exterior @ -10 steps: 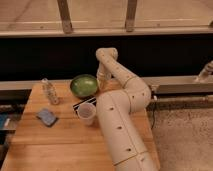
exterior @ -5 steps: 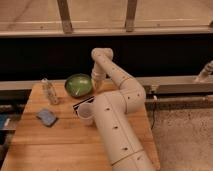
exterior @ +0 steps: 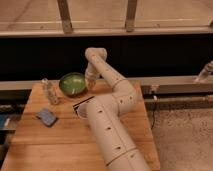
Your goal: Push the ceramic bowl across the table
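The green ceramic bowl (exterior: 72, 83) sits upright near the far edge of the wooden table (exterior: 55, 142), left of centre. My white arm reaches up from the lower right, bends at the elbow and comes down beside the bowl. My gripper (exterior: 90, 83) is at the bowl's right rim, low over the tabletop, and looks to be touching or almost touching it.
A translucent white cup (exterior: 82, 112) stands by a black flat item (exterior: 81, 104), partly hidden behind my arm. A clear bottle (exterior: 49, 92) stands left of the bowl. A blue sponge (exterior: 46, 117) lies at the left. The far table edge is just behind the bowl.
The bowl has slid to the left along the far edge of the table. My gripper has moved left with it, staying at its right rim.
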Motion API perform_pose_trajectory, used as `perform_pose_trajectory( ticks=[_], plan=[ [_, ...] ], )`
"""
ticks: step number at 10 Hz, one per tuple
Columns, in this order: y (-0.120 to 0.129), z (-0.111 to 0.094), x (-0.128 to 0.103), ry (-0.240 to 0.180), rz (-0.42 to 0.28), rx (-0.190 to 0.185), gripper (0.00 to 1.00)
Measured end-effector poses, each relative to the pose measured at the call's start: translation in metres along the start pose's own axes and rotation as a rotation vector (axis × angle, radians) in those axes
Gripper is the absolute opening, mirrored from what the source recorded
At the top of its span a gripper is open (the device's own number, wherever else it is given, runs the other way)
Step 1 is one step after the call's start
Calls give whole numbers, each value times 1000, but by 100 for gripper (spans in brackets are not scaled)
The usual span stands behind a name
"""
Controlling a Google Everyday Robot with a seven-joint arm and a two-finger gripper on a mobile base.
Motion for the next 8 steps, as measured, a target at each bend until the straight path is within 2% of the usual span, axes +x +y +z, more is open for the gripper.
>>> perform_pose_trajectory(
  ticks=[3,4,6,7,8],
  plan=[
    [7,-21,-12,-52,-25,35,0],
    [0,-45,-11,-94,-7,52,0],
    [-13,-79,2,-143,20,75,0],
    [-29,-101,19,-172,45,98,0],
    [-35,-114,29,-191,53,111,2]
  ],
)
